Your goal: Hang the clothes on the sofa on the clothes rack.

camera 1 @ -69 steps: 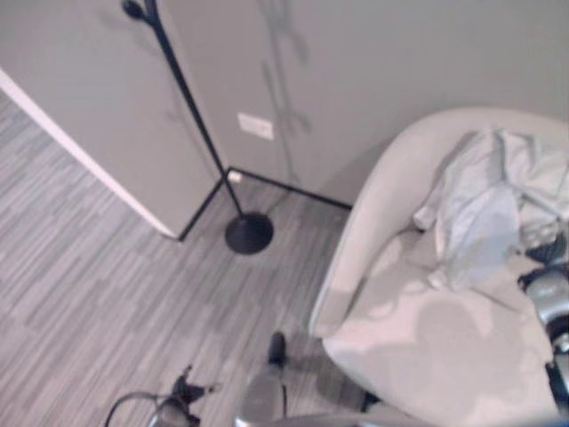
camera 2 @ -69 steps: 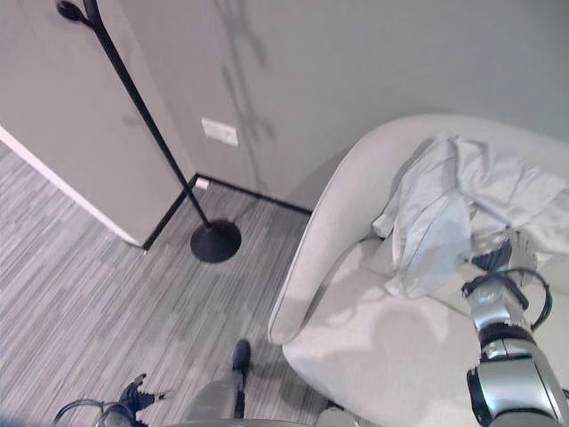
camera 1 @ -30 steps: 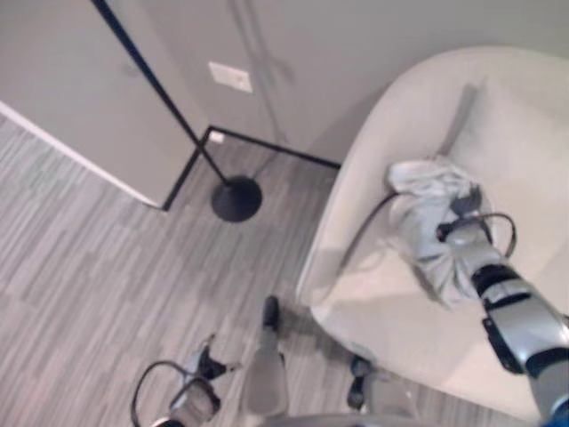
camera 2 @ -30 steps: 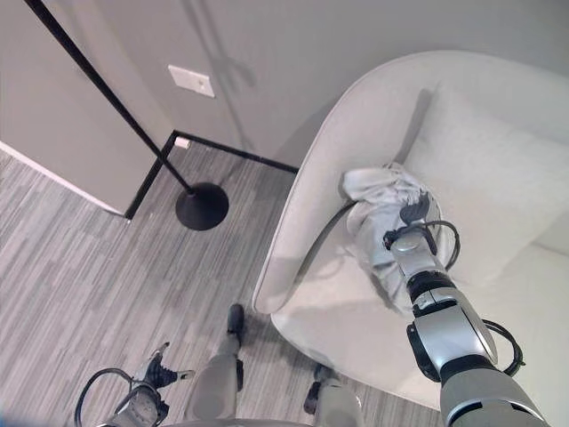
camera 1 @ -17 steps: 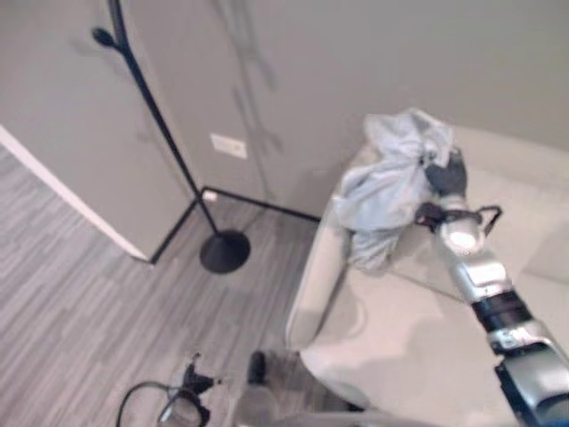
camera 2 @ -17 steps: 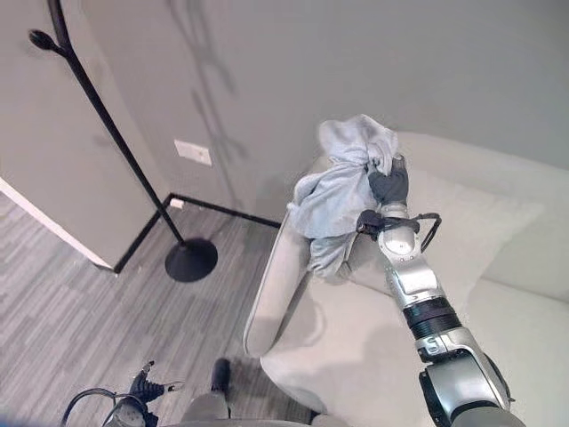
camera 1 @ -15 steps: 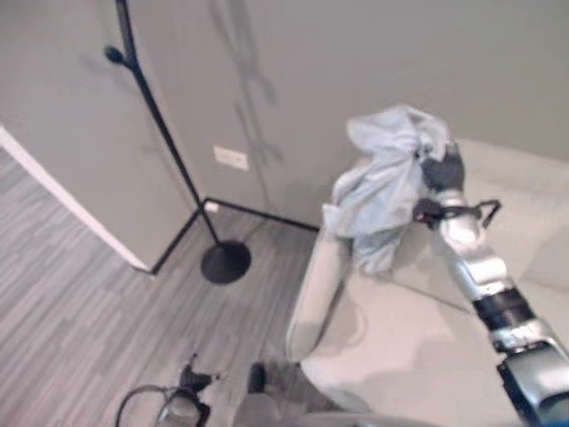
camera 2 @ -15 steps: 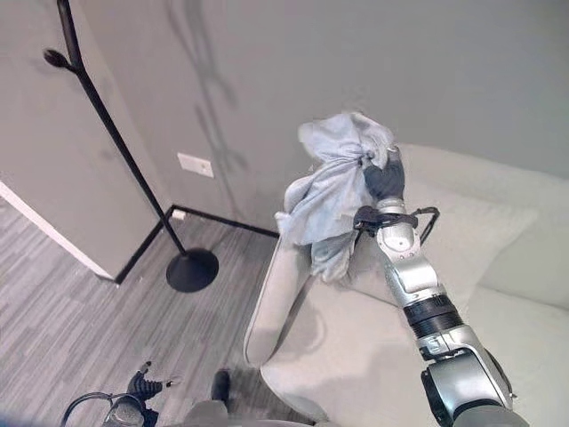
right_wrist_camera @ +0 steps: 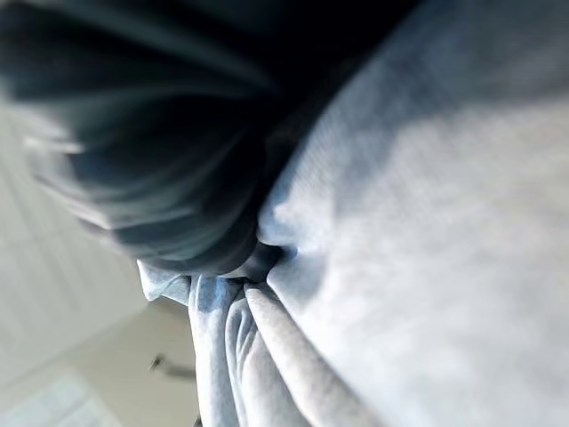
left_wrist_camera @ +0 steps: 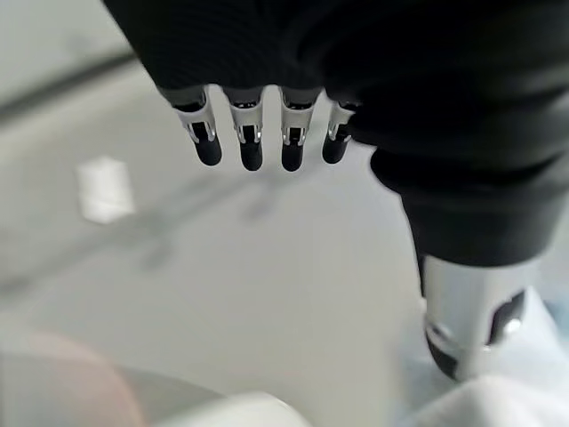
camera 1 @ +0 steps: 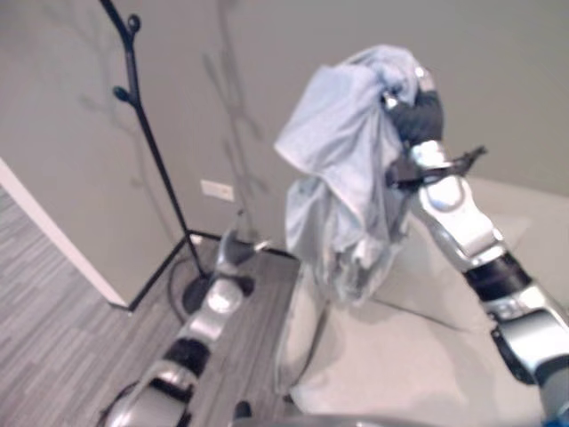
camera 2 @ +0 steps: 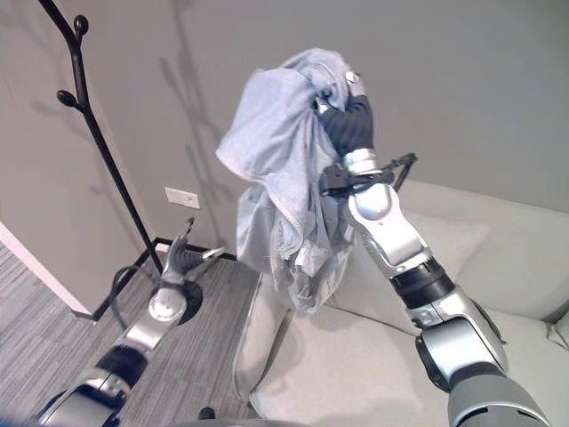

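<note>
Right eye view, right hand [camera 2: 348,123] fingers clamped on jacket [camera 2: 280,169], left hand [camera 2: 180,255] fingers apart.

A plain grey wall [camera 2: 498,80] is seen across the back of the room; a white rectangular wall plate [camera 2: 181,197] is fixed low on it; a dark skirting strip [camera 1: 160,277] is run along the foot of the walls, and a corner is formed where a second grey wall [camera 1: 53,178] juts forward, edged in white along its base; the floor [camera 2: 44,356] is covered in grey striped carpet laid in short bands; soft shadows of branching shape are cast on the back wall; the room is evenly lit, with no hard glare seen.
</note>
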Available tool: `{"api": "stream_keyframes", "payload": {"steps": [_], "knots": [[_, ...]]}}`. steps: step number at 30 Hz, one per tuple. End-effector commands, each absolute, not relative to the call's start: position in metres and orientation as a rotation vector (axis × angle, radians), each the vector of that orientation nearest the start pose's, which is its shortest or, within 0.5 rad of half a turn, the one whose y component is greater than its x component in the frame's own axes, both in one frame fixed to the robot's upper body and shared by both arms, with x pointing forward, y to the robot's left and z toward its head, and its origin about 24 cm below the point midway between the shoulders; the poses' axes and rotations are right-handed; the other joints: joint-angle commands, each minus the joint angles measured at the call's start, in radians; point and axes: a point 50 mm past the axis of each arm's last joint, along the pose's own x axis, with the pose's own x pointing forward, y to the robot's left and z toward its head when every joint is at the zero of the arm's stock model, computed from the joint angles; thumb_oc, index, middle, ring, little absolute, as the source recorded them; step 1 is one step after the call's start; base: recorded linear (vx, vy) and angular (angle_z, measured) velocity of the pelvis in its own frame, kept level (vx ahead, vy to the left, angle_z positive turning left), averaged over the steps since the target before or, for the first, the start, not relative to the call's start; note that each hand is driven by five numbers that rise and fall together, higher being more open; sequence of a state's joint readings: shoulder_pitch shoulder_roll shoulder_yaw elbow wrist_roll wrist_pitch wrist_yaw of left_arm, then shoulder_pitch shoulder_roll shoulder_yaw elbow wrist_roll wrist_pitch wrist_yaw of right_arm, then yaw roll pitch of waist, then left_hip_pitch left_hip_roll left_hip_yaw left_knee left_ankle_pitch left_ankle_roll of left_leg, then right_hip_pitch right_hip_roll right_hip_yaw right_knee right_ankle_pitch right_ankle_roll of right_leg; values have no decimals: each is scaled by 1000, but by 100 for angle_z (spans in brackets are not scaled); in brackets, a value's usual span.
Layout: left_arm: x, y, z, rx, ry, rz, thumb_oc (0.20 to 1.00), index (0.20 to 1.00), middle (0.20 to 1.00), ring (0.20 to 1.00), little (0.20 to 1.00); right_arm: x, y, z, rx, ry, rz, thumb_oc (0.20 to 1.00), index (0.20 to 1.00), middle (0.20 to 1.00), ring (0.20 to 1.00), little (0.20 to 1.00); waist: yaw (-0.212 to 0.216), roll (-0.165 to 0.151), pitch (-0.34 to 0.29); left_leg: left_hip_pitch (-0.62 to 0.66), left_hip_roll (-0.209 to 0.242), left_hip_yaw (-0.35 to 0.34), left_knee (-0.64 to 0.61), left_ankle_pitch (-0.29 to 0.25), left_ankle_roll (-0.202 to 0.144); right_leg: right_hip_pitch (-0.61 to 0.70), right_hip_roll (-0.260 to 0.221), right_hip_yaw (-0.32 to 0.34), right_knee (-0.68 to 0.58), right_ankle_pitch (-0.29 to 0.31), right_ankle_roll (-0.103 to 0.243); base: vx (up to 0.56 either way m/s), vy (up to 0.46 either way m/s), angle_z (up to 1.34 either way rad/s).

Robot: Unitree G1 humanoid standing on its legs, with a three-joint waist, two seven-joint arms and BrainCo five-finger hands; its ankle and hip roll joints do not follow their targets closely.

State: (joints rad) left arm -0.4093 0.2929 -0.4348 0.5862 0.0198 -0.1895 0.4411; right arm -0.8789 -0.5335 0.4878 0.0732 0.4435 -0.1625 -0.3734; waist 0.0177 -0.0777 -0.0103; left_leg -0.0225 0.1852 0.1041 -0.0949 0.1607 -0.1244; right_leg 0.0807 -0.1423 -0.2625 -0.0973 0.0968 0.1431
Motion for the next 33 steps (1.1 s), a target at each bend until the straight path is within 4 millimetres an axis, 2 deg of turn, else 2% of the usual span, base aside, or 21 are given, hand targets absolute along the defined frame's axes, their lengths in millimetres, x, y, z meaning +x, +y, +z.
{"api": "stream_keyframes", "payload": {"steps": [1, 5, 6, 7, 8, 9, 11, 15, 16, 18, 19, 24, 27, 28, 31, 32, 33], "knots": [[320, 110, 47, 431, -179, -81, 1000, 1000, 1000, 1000, 1000, 329, -87, 327, -3, -924, 187, 200, 200, 200, 200, 200, 20, -24, -14, 109, -38, 26, 8, -166, 25, -73, -103, 55, 10, 51, 48, -14, 15, -24], [314, 72, 40, 404, -155, -202, 1000, 1000, 1000, 1000, 1000, 327, -64, 331, 76, -905, 255, 200, 200, 200, 200, 200, 12, -33, -17, 113, -42, 28, 8, -170, 30, -74, -103, 63, 10, 55, 48, -10, 11, -9], [310, 50, 35, 397, -139, -282, 1000, 1000, 1000, 1000, 1000, 324, -54, 330, 97, -901, 287, 200, 200, 200, 200, 200, 7, -37, -17, 112, -46, 25, 8, -171, 32, -72, -104, 65, 10, 58, 47, 0, 0, 0], [308, 41, 33, 383, -127, -316, 1000, 1000, 1000, 1000, 1000, 323, -51, 328, 107, -893, 295, 200, 200, 200, 200, 200, 5, -38, -17, 112, -47, 24, 8, -172, 33, -71, -105, 66, 10, 60, 47, 0, 0, 0], [308, 41, 33, 382, -127, -316, 1000, 1000, 1000, 1000, 1000, 323, -51, 328, 107, -893, 295, 200, 200, 200, 200, 200, 6, -38, -17, 112, -48, 24, 8, -172, 33, -71, -105, 65, 10, 60, 47, 0, 0, 0], [303, 22, 36, 322, -121, -389, 1000, 1000, 1000, 1000, 1000, 322, -43, 329, 118, -891, 308, 200, 200, 200, 200, 200, 3, -41, -16, 111, -51, 21, 8, -173, 36, -71, -106, 68, 10, 65, 46, 0, 0, 0], [298, 9, 38, 264, -117, -444, 1000, 1000, 1000, 1000, 1000, 324, -37, 327, 114, -875, 306, 200, 200, 200, 200, 200, 2, -41, -13, 113, -53, 19, 8, -175, 39, -71, -106, 71, 10, 67, 45, 0, 0, 0], [287, -2, 39, 198, -102, -547, 1000, 1000, 1000, 1000, 1000, 329, -35, 326, 109, -856, 284, 200, 200, 200, 200, 200, 2, -38, -9, 119, -55, 20, 8, -181, 43, -70, -104, 78, 10, 68, 45, 0, 0, 0], [284, -2, 37, 192, -92, -570, 730, 730, 730, 730, 730, 331, -37, 325, 107, -849, 272, 200, 200, 200, 200, 200, 3, -38, -8, 120, -56, 20, 8, -182, 44, -68, -103, 79, 10, 68, 45, 0, 0, 0], [281, -2, 34, 182, -72, -592, 570, 570, 570, 570, 570, 334, -38, 324, 109, -839, 264, 200, 200, 200, 200, 200, 4, -38, -8, 122, -56, 20, 8, -182, 44, -66, -103, 81, 10, 67, 45, 0, 0, 0], [276, 1, 24, 124, 14, -632, 200, 200, 200, 200, 200, 342, -44, 320, 113, -796, 229, 200, 200, 200, 200, 200, 8, -32, -7, 126, -58, 16, 8, -184, 46, -59, -105, 80, 10, 68, 45, 0, 0, 0], [278, 13, 26, 46, 48, -599, 200, 200, 200, 200, 200, 346, -46, 316, 91, -770, 210, 200, 200, 200, 200, 200, 10, -22, -7, 128, -61, 13, 8, -183, 48, -55, -106, 79, 10, 66, 45, 0, 0, 0], [282, 30, 24, 59, 47, -544, 200, 200, 200, 200, 200, 348, -55, 314, 64, -775, 189, 200, 200, 200, 200, 200, 13, -19, -5, 130, -62, 13, 8, -181, 48, -55, -107, 78, 10, 64, 45, 0, 0, 0], [282, 30, 24, 59, 47, -544, 200, 200, 200, 200, 200, 348, -55, 314, 64, -775, 189, 200, 200, 200, 200, 200, 13, -19, -6, 130, -62, 13, 8, -181, 48, -55, -107, 78, 10, 64, 45, 0, 0, 0], [283, 59, 22, 50, 49, -439, 200, 200, 200, 200, 200, 343, -74, 308, -20, -808, 168, 200, 200, 200, 200, 200, 16, -14, -4, 132, -63, 14, 8, -180, 49, -55, -109, 74, 10, 60, 47, 0, 0, 0], [281, 84, 25, 30, 33, -361, 200, 200, 200, 200, 200, 341, -92, 300, -74, -811, 143, 200, 200, 200, 200, 200, 23, -12, -3, 133, -65, 12, 8, -179, 50, -53, -111, 68, 10, 60, 49, 0, 0, 0], [281, 97, 27, 26, 22, -317, 200, 200, 200, 200, 200, 340, -100, 296, -103, -814, 138, 200, 200, 200, 200, 200, 28, -11, -1, 132, -66, 11, 8, -178, 50, -52, -113, 66, 10, 60, 50, 0, 0, 0]]}}
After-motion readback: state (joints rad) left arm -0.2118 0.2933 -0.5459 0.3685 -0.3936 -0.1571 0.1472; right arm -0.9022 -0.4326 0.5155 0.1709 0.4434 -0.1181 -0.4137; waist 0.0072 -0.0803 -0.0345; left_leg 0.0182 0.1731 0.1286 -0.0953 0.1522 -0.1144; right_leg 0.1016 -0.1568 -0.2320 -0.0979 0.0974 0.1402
